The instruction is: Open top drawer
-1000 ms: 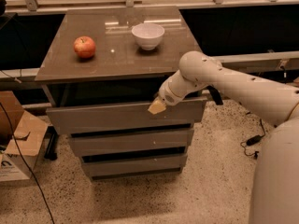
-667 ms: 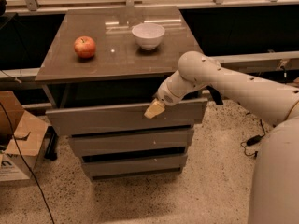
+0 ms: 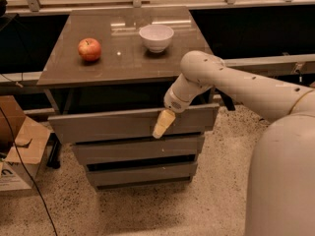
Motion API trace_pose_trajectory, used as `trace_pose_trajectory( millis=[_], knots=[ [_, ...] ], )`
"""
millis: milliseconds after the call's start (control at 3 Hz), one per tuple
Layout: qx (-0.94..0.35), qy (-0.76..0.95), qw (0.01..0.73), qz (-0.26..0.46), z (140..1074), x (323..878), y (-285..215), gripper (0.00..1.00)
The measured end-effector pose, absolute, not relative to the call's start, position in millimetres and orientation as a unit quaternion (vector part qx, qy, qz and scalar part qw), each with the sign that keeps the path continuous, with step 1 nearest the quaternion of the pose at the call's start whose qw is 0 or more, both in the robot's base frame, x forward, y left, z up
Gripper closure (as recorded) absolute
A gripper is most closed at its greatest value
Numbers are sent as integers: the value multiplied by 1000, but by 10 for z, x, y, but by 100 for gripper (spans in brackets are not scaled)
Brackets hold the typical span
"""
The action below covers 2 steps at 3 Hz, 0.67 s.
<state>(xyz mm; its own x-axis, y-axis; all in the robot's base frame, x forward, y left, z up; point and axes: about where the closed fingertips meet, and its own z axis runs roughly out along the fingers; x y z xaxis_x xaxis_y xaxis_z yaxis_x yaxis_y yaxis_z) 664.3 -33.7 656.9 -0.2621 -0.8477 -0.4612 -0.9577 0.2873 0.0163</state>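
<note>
The top drawer (image 3: pixel 106 127) is the wide grey-brown front panel just under the tabletop of the cabinet. It stands pulled out toward me, with a dark gap showing behind its upper edge. My gripper (image 3: pixel 163 124) is at the upper edge of this panel, right of its middle, with its tan tip hanging down over the front face. My white arm (image 3: pixel 236 85) reaches in from the right.
A red apple (image 3: pixel 89 49) and a white bowl (image 3: pixel 156 37) sit on the brown tabletop (image 3: pixel 123 63). Two narrower drawers (image 3: pixel 138 150) lie below, slightly out. A cardboard box (image 3: pixel 19 149) and a black cable are on the speckled floor at left.
The top drawer's front has stayed where it was, and my gripper has moved only slightly.
</note>
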Motion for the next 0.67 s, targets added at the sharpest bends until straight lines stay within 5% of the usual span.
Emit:
trace_pose_trajectory(
  millis=[667],
  knots=[
    [-590,787,119,138,6509,6390,-468,48]
  ],
)
